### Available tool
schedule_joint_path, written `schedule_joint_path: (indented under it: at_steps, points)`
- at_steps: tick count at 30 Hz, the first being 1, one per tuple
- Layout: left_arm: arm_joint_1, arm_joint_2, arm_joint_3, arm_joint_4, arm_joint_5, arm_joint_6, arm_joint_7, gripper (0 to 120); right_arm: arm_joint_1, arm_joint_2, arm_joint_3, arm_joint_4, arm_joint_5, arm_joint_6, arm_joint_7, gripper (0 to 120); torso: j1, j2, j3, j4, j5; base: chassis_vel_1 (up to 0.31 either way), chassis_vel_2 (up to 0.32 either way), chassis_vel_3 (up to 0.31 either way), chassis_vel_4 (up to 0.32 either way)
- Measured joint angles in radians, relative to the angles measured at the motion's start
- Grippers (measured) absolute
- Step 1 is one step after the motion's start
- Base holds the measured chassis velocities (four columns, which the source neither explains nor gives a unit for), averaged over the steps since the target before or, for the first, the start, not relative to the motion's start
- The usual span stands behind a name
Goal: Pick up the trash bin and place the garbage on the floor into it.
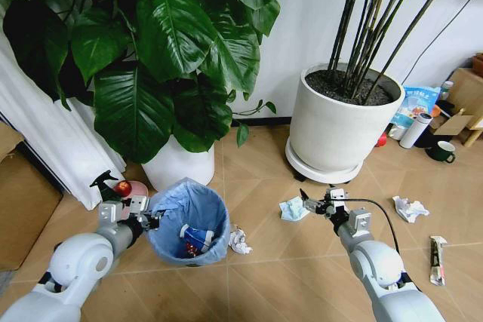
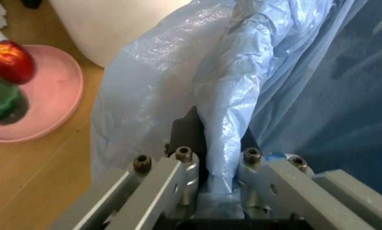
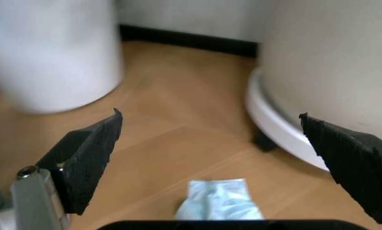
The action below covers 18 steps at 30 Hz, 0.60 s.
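**So: right gripper sat just short of the pale-blue wrapper, bin held on the left**

Key relation: the right gripper (image 1: pixel 308 202) hung spread wide, empty, well above the floor (image 1: pixel 264 254), and the nearest piece of garbage, a pale-blue crumpled wrapper (image 1: pixel 293 208), lay just ahead of its tips, toward the robot's left. In the right wrist view the wrapper (image 3: pixel 219 206) sat between the two black pads (image 3: pixel 91 155) but short of them, so by my read a small advance plus a long descent was all the grasp needed. Its long axis wasn't clear; it looked roughly squarish and flattened.

The right arm was plainly the nearer one. The left gripper (image 1: pixel 147 219) was busy: clamped on the rim of the trash bin (image 1: pixel 189 220), one finger (image 2: pixel 187 165) outside and the other inside the blue bag liner (image 2: pixel 223 110). Whether the bin was lifted or resting on the floor, I couldn't tell.

Bin state: open mouth facing up, liner crinkled over the rim, already holding a blue-and-white wrapper with a red bit (image 1: pixel 198 239).

Other litter on the floor:
- crumpled white paper (image 1: pixel 240 241), touching or just beside the bin's right side
- another white crumple (image 1: pixel 409 208), well right of the right gripper
- dark stick-shaped wrapper (image 1: pixel 437 259), far right, long axis running away from the robot

Risk, as I judged it: thin soft wrapper, flat on boards, so the pads could slide over it.
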Motion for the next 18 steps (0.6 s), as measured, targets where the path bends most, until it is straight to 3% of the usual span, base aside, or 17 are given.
schedule_joint_path:
  at_steps: [1, 5, 9, 15, 18]
  points:
    - [0.000, 0.000, 0.000, 0.000, 0.000, 0.000, 0.000, 2, 0.000, 0.000, 0.000, 0.000, 0.000, 0.000, 0.000, 100, 0.000, 0.000, 0.000, 0.0000, 0.0000, 0.000, 0.000, 0.000, 0.000]
    - [-0.013, 0.016, -0.009, 0.018, -0.004, -0.004, 0.015, 2, 0.050, -0.127, -0.101, -0.054, 0.038, 0.003, -0.114, 100, 0.000, 0.000, 0.000, -0.0002, -0.0003, 0.000, 0.000, 0.000, 0.000]
    - [-0.016, 0.016, -0.011, 0.021, -0.008, -0.005, 0.015, 2, 0.128, -0.163, -0.224, -0.106, 0.081, -0.016, -0.126, 100, 0.000, 0.000, 0.000, -0.0001, 0.0004, 0.000, 0.000, 0.000, 0.000]
    - [-0.017, 0.006, -0.016, 0.033, -0.009, -0.005, 0.012, 2, 0.247, -0.177, -0.403, -0.179, 0.112, -0.044, -0.155, 100, 0.000, 0.000, 0.000, 0.0002, 0.0001, 0.000, 0.000, 0.000, 0.000]
    - [-0.020, -0.001, -0.018, 0.039, -0.009, -0.005, 0.007, 2, 0.357, -0.143, -0.535, -0.277, 0.093, -0.076, -0.198, 100, 0.000, 0.000, 0.000, 0.0001, 0.0001, 0.000, 0.000, 0.000, 0.000]
